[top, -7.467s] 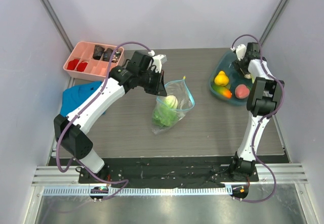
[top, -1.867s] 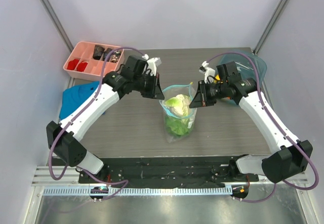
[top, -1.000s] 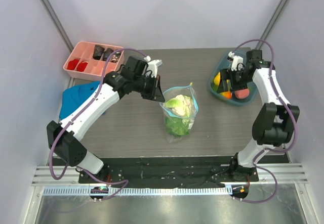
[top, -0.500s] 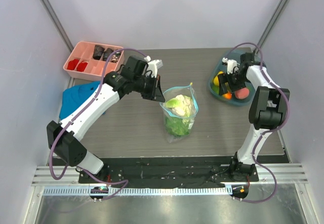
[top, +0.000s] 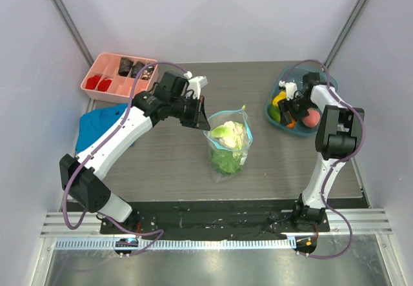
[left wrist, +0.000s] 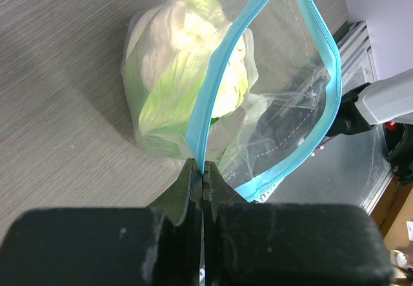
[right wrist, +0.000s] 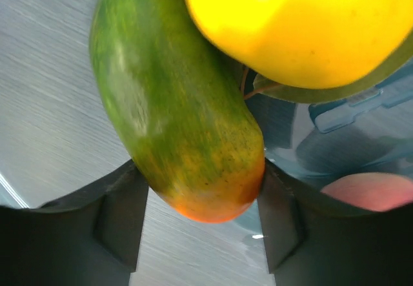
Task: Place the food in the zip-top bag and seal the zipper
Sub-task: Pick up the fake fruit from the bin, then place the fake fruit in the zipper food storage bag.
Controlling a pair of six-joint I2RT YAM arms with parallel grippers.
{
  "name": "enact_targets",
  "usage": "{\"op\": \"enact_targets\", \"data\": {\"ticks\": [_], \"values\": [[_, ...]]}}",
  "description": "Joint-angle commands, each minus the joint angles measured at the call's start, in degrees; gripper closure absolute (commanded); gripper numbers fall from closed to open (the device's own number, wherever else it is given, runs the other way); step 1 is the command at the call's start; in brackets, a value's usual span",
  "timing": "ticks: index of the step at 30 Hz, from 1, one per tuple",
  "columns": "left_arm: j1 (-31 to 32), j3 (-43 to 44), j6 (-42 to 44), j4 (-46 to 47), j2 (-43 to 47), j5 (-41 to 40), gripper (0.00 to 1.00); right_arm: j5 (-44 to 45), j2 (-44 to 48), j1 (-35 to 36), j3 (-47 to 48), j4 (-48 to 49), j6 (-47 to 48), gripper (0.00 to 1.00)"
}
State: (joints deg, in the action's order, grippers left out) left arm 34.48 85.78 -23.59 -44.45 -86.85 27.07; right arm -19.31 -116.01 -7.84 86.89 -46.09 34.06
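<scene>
Right tool (right wrist: 201, 224) around green-orange fruit (right wrist: 174, 105)

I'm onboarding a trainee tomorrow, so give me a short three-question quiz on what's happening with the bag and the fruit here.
1. True or false: the cabbage is already inside the zip-top bag.
2. The left gripper is shut on: A) the cabbage, B) the zipper, C) nothing.
3. Which fruit lies between the right gripper's fingers?
Key: 1 true; 2 B; 3 the green-and-orange fruit.
</scene>
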Motion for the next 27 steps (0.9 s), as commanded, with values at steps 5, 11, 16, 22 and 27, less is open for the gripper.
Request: {"op": "enact_targets", "data": {"ticks": [5,11,16,22,27], "values": [[0.0,-0.1,0.6,1.6,0.7,0.8,1.00,1.1,11.0,-0.9,2.1,-1.9,9.3,0.65],[0.0,0.0,0.3,1.7,0.6,0.8,1.00,1.7,23.5,-1.1,2.2,-5.1,21.3,0.73],[0.0,0.5,-0.3,1.5,0.3,0.9,1.00,-2.7,37.5,2.5,3.9,-6.5,30.6,0.76],[1.4,2.3,0.6,0.4,0.1,1.9,1.00,8.6,48.6,22.9,2.1,-9.6,43.9,0.76],[3.8,3.2,2.5,-0.7,1.0,0.3,1.00,30.4,50.4,44.1,-0.6,-7.9,48.6,0.76]]}}
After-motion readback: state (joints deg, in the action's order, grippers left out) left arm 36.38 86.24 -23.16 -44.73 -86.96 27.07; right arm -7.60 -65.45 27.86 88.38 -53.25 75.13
